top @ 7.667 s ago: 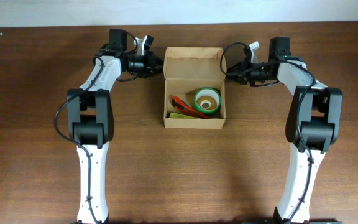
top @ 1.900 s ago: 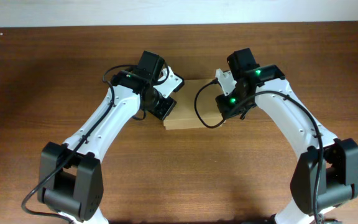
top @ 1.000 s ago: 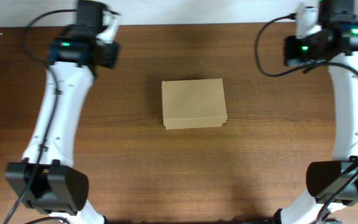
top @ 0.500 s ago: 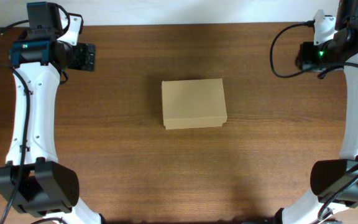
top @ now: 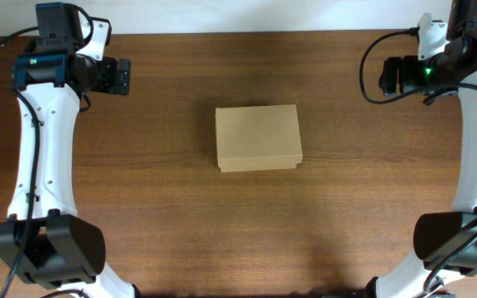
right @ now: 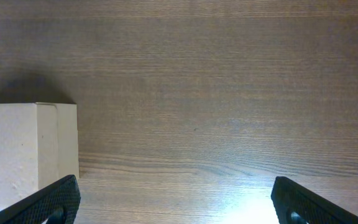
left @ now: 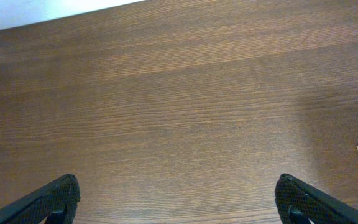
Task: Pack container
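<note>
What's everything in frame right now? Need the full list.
box: 1, tan cardboard, lid closed, middle of the table
table: 1, dark brown wood, under everything
wall: 1 strip, white, along the far edge
left arm: 1, white with black joints, along the left side
right arm: 1, white with black joints, along the right side
left gripper: 1, black, open, far left, apart from the box
right gripper: 1, black, open, far right, apart from the box

One container [top: 258, 138], two hands [top: 122, 76] [top: 387, 76], one table [top: 172, 207]
</note>
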Available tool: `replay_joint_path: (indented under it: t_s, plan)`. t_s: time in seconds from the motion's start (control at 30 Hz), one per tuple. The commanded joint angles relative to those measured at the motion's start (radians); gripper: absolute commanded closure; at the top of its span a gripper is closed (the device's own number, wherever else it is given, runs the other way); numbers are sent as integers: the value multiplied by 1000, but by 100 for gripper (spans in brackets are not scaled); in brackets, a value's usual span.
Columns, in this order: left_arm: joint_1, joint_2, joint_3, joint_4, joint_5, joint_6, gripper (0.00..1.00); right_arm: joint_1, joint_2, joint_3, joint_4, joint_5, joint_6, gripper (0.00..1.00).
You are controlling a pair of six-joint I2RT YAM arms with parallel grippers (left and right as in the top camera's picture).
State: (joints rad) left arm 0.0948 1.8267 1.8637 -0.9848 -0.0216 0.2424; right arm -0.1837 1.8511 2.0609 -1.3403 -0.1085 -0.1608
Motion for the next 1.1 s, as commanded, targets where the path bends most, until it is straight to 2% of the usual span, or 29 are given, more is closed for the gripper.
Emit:
replay_joint_path:
  t_s: [0.0, 0.6, 0.7, 0.87, 0.97, 1.07]
  plan:
    - [0, -20, 17, -4, 15, 5, 0, -8, -3, 17, -3, 5, 0, 1]
    - [0, -20, 17, -4, 15, 5, 0, -8, -7, 17, 9, 5, 13, 1]
    - [0, -20, 16, -4, 15, 5, 0, -8, -47, 16, 156, -57, 92, 1]
    - [0, -20, 17, -4, 15, 5, 0, -6, -168, -54, 468, -222, 92, 1]
    - [0, -20, 17, -4, 15, 5, 0, 3, -272, -184, 663, -278, 91, 1]
    - [0, -20, 17, -4, 15, 5, 0, 27, -419, -406, 871, -280, 90, 1]
